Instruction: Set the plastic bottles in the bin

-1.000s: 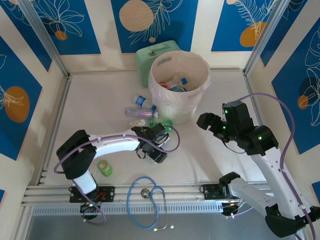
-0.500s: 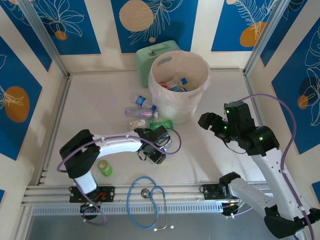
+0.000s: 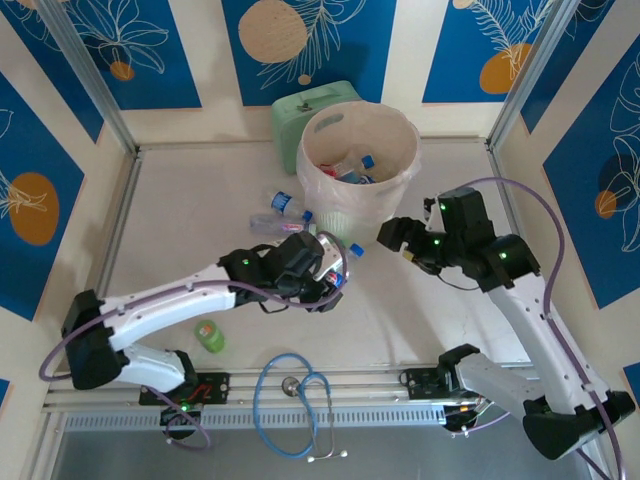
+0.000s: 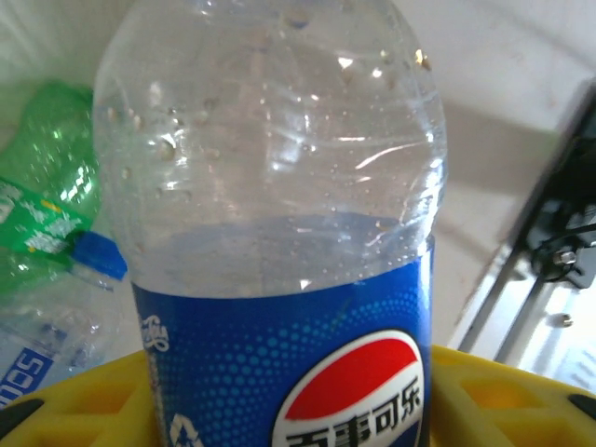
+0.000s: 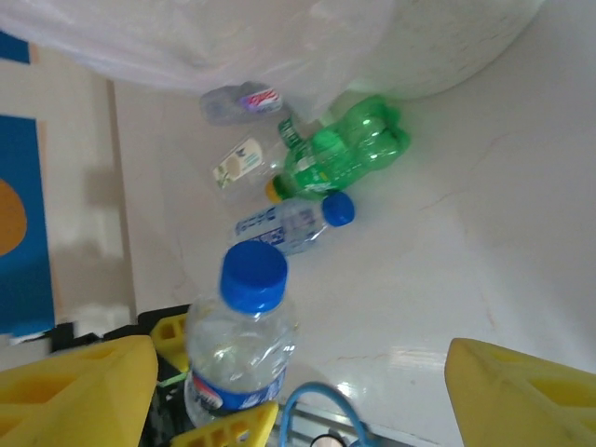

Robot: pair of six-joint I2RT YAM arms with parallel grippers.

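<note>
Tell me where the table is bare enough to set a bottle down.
Bare: the far-left stretch of the table between the left rail and the loose bottles; the near-middle patch between the left gripper, the stethoscope and the right arm's base. Crowded: the near-left foot of the bin, where bottles lie and the left gripper holds a Pepsi bottle.

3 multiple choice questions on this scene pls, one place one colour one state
1. The mint-green box stands: A) behind the bin B) inside the bin C) at the near edge
2. The cap on the Pepsi bottle clamped in the left jaws is: A) red B) blue C) white
3. The right jaws are: A) shut on a bottle B) shut, empty C) open, empty
Answers: 1 A, it peeks out behind the bin's rim; 2 B, plain in the right wrist view; 3 C, yellow fingers stand wide apart.
</note>
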